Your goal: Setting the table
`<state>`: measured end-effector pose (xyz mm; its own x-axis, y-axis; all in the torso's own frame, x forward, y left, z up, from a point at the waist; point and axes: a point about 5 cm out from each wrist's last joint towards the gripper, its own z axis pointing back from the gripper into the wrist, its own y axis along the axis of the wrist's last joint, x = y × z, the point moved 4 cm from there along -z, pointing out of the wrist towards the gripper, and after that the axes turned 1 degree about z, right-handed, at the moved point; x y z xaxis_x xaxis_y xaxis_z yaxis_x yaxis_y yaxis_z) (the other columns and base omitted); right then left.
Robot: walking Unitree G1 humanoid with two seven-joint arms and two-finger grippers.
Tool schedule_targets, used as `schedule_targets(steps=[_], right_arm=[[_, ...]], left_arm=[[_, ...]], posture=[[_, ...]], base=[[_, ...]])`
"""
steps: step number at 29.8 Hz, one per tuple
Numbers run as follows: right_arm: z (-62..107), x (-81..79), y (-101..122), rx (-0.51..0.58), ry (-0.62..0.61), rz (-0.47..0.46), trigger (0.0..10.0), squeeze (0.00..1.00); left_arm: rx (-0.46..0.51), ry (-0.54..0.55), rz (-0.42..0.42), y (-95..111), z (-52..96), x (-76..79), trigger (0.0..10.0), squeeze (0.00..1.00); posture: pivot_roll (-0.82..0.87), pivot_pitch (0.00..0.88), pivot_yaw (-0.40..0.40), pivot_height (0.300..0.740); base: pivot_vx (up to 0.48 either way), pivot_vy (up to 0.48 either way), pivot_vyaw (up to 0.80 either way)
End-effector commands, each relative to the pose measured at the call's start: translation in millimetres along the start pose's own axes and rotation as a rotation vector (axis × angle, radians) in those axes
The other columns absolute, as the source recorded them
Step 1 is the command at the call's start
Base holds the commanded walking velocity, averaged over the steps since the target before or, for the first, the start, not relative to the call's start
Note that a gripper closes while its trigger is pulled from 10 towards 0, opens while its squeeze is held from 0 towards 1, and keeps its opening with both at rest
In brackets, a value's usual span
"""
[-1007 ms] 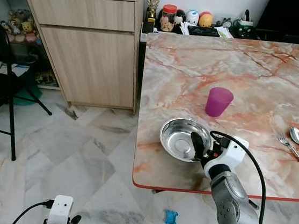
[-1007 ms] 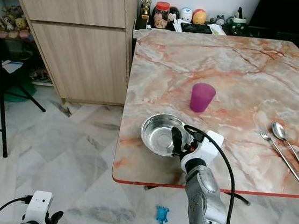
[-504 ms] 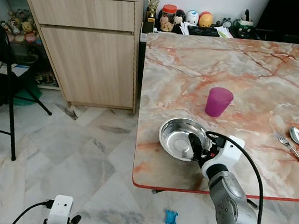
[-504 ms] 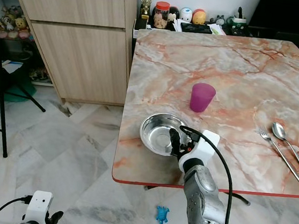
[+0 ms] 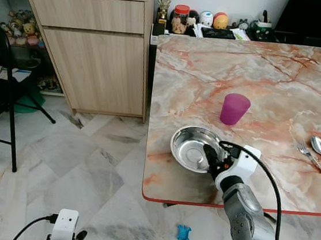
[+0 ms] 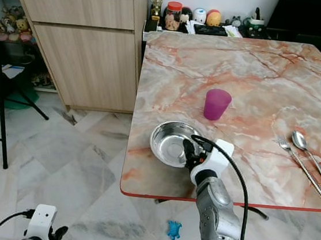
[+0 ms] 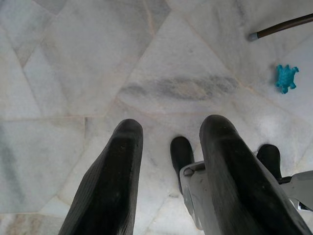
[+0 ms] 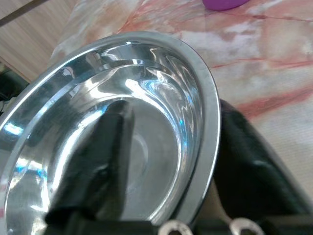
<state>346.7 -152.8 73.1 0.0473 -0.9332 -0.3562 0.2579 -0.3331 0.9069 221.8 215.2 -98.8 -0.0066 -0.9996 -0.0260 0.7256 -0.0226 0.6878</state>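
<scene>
The right claw [image 5: 211, 156] straddles the unmarked steel bowl's [image 5: 189, 148] rim, one finger inside, one outside.

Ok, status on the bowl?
Right tool open around steel bowl rim, near table corner. Left tool idle over floor. Purple cup close behind bowl.

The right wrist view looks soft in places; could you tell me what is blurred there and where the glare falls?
Right wrist view: the steel bowl throws bright glare streaks off its inner wall, and the right gripper's fingers, one inside and one outside the rim, are blurred from closeness. Left eye view: evenly lit and sharp, with mild sheen on the table.
</scene>
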Motion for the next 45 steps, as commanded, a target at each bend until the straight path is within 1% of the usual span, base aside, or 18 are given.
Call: schedule_targets(steps=[1, 12, 18, 19, 20, 21, 23, 24, 26, 28, 29, 31, 32, 35, 36, 39, 42, 45], right_arm=[[1.1, -1.2, -1.4, -0.01, 0.003, 0.005, 0.0, 0.0], [1.2, -1.8, -2.2, -0.013, 0.004, 0.005, 0.0, 0.0], [0.7, -2.0, 0.7, 0.012, -0.004, 0.001, 0.0, 0.0], [0.7, -2.0, 3.5, 0.031, -0.006, -0.004, 1.3, 0.0], [0.8, -1.9, 5.7, 0.045, -0.008, -0.002, 4.6, 0.0], [0.9, -1.9, 9.6, 0.07, -0.01, -0.003, 8.9, 0.0], [1.0, -1.9, 12.1, 0.085, -0.011, -0.007, 8.9, 0.0], [1.2, -2.2, 15.8, 0.108, -0.01, -0.015, 10.0, 0.0], [1.7, -4.6, 22.2, 0.146, 0.003, -0.028, 10.0, 0.0], [2.9, -12.2, 31.9, 0.205, 0.044, -0.045, 10.0, 0.0], [2.9, -12.2, 31.9, 0.205, 0.044, -0.045, 10.0, 0.0], [6.6, -29.7, 43.2, 0.276, 0.138, -0.065, 10.0, 0.0], [8.3, -34.7, 45.7, 0.294, 0.165, -0.062, 10.0, 0.0], [13.1, -44.6, 51.2, 0.34, 0.21, -0.067, 10.0, 0.0], [15.9, -47.5, 54.0, 0.367, 0.221, -0.099, 10.0, 0.0], [23.2, -56.0, 57.2, 0.406, 0.277, -0.129, 10.0, 0.0], [27.3, -59.2, 57.7, 0.419, 0.304, -0.164, 10.0, 0.0], [29.2, -60.4, 56.6, 0.42, 0.315, -0.155, 10.0, 0.0]], left_arm=[[-0.021, -0.001, -0.002, -5.6, 0.9, 0.8, 10.0, 0.0], [-0.027, -0.002, -0.006, -6.6, 1.0, 0.9, 10.0, 0.0], [-0.029, -0.002, -0.011, -7.0, 0.9, 1.9, 10.0, 0.0], [-0.031, -0.003, -0.012, -7.4, 0.9, 2.1, 10.0, 0.0], [-0.031, -0.002, -0.013, -7.6, 0.9, 2.0, 10.0, 0.0], [-0.032, -0.001, -0.014, -7.7, 1.0, 1.9, 10.0, 0.0], [-0.032, -0.001, -0.014, -7.8, 1.0, 1.9, 10.0, 0.0], [-0.033, -0.001, -0.015, -8.0, 1.1, 2.0, 10.0, 0.0], [-0.033, 0.001, -0.015, -8.3, 1.1, 1.8, 10.0, 0.0], [-0.033, 0.003, -0.017, -8.3, 1.1, 1.5, 10.0, 0.0], [-0.033, 0.003, -0.017, -8.3, 1.1, 1.5, 10.0, 0.0], [-0.034, 0.007, -0.018, -8.5, 1.2, 1.1, 10.0, 0.0], [-0.034, 0.008, -0.018, -8.6, 1.2, 1.0, 10.0, 0.0], [-0.036, 0.01, -0.017, -9.2, 1.4, 0.7, 10.0, 0.0], [-0.037, 0.011, -0.017, -9.7, 1.5, 0.8, 10.0, 0.0], [-0.041, 0.012, -0.015, -10.7, 1.7, 1.2, 10.0, 0.0], [-0.043, 0.012, -0.015, -11.3, 1.7, 1.4, 10.0, 0.0], [-0.044, 0.012, -0.016, -11.5, 1.7, 1.9, 10.0, 0.0]], posture=[[0.0, 0.059, 0.008, 0.74], [0.01, 0.06, 0.008, 0.74], [0.01, 0.061, 0.008, 0.74], [0.01, 0.061, 0.008, 0.74], [0.01, 0.061, 0.008, 0.74], [0.01, 0.061, 0.008, 0.74], [0.01, 0.061, 0.008, 0.74], [0.01, 0.062, 0.007, 0.74], [0.01, 0.062, 0.007, 0.74], [0.01, 0.063, 0.008, 0.74], [0.01, 0.063, 0.008, 0.74], [0.01, 0.064, 0.007, 0.74], [0.01, 0.063, 0.006, 0.74], [0.0, 0.063, 0.006, 0.74], [0.0, 0.063, 0.006, 0.74], [0.0, 0.064, 0.005, 0.74], [0.0, 0.064, 0.005, 0.74], [0.0, 0.064, 0.005, 0.74]], base=[[0.0, 0.0, 0.0], [0.0, 0.0, 0.0], [0.0, 0.0, 0.0], [0.0, 0.0, 0.0], [0.0, 0.0, 0.0], [0.0, 0.0, 0.0], [0.0, 0.0, 0.0], [0.0, 0.0, 0.0], [0.0, 0.0, 0.0], [0.0, 0.0, 0.0], [0.0, 0.0, 0.0], [0.0, 0.0, 0.0], [0.0, 0.0, 0.0], [0.0, 0.0, 0.0], [0.0, 0.0, 0.0], [0.0, 0.0, 0.0], [0.0, 0.0, 0.0], [0.0, 0.0, 0.0]])
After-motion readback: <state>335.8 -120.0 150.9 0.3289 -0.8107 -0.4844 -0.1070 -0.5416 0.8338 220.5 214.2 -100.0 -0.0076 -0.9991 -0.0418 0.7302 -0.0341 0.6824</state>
